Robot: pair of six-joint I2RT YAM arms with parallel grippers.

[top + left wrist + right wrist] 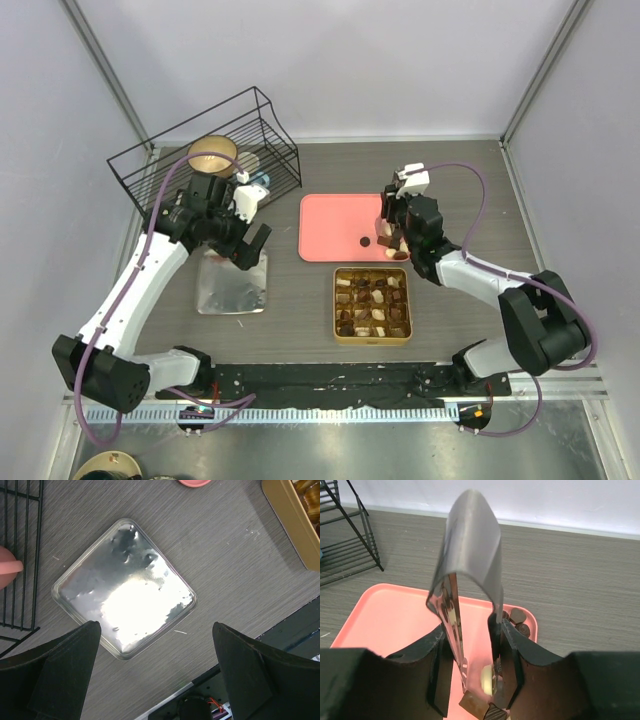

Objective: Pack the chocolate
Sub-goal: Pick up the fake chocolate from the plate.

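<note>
My right gripper (472, 630) is shut on a pair of metal tongs (470, 540) and hangs over the back right corner of the pink tray (395, 620). A cream chocolate (486, 679) sits between the tong tips, against the right blade. Around it lie a brown square piece (474, 704) and dark pieces (518, 615). One dark chocolate (366, 241) lies alone on the tray (330, 225). The gold tin (336, 305) in front of the tray holds several pieces in its grid. My left gripper (250, 250) is open above a silver lid (125, 590), holding nothing.
A black wire basket (210, 140) with a tan bowl (213, 155) stands at the back left. The silver lid (232, 285) lies left of the gold tin (290, 525). A black rail (330, 380) runs along the near edge.
</note>
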